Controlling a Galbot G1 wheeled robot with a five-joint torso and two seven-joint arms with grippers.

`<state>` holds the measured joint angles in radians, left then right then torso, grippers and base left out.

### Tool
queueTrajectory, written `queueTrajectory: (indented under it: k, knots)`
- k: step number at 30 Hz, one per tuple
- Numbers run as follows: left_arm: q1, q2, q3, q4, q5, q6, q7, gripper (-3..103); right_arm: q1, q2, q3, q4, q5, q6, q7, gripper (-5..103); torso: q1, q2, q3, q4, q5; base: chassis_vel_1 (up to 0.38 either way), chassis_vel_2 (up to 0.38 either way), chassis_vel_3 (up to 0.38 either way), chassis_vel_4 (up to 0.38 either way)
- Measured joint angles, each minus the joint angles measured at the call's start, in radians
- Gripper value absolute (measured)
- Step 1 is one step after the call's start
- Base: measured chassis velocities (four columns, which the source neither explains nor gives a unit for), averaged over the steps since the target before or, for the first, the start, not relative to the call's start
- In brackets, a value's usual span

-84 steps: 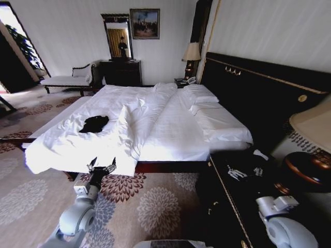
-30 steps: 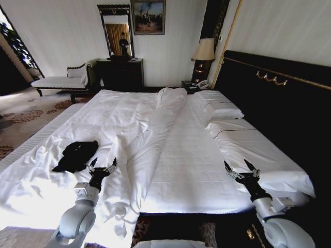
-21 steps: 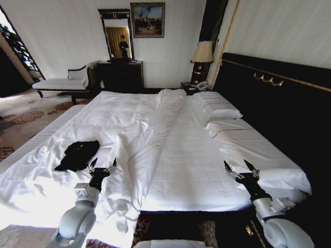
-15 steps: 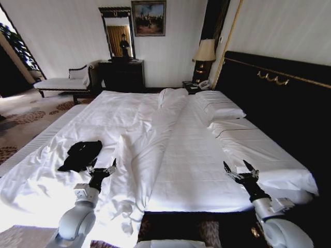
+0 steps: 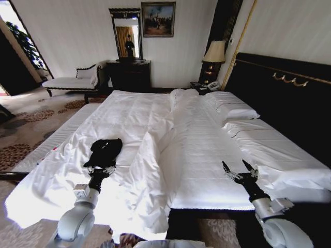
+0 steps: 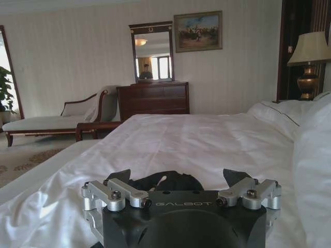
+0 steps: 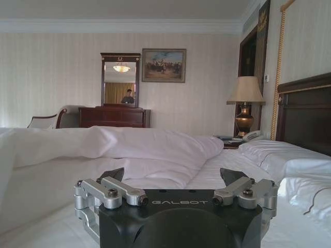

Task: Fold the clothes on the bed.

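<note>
Hovering w/ jaws spread, left gripper point(image 5: 102, 171) seemingly just short of clothes point(image 5: 104, 151).

1. You are in a bedroom, hotel-like: a large double bed with white sheets point(image 5: 181, 150) and a tall dark wooden headboard point(image 5: 289, 98).
2. A dark wooden dresser point(image 5: 129, 75) stands under a framed mirror point(image 5: 126, 33) and a framed painting point(image 5: 158, 19).
3. A shaded bedside lamp point(image 5: 214, 54) and patterned floral carpet point(image 5: 31, 129) complete it.

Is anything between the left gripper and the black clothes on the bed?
Nothing visible. The left gripper, jaws open, sits right at the near edge of the clothes, with bare white duvet around them.
</note>
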<state>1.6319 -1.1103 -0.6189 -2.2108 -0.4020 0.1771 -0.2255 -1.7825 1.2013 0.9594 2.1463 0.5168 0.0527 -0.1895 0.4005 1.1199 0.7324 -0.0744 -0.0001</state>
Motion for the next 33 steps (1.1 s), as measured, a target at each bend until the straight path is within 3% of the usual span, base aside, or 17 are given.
queueTrajectory:
  k: [10,14,23,27,33]
  knots:
    - [-0.001,0.000,0.001,0.005,0.000,-0.001,0.001,100,-0.003,0.016,-0.010,-0.001,0.000,0.002,0.003,100,0.000,0.000,0.000,0.0001,-0.0003,0.352,0.367,-0.358,-0.353]
    - [-0.001,-0.002,0.000,0.005,0.000,-0.001,0.001,100,-0.021,0.035,-0.038,0.022,0.046,0.011,-0.006,100,0.000,0.000,0.000,0.0001,-0.0003,0.357,0.338,-0.355,-0.339]
    - [0.007,-0.007,-0.005,0.002,0.001,-0.002,0.001,100,-0.038,0.055,-0.131,0.024,0.134,-0.121,-0.018,100,0.000,0.000,0.000,0.0002,-0.0005,0.138,0.141,-0.138,-0.146]
    - [0.014,-0.007,-0.012,-0.001,0.001,-0.004,0.004,100,0.004,0.037,-0.156,-0.038,0.138,-0.152,0.019,100,0.000,0.000,0.000,0.0000,0.0012,-0.027,-0.023,0.024,0.026]
    - [0.012,-0.011,-0.013,-0.001,0.001,-0.004,0.005,100,0.044,0.046,-0.147,-0.090,0.070,-0.137,0.107,100,0.000,0.000,0.000,0.0001,0.0002,-0.043,-0.031,0.036,0.018]
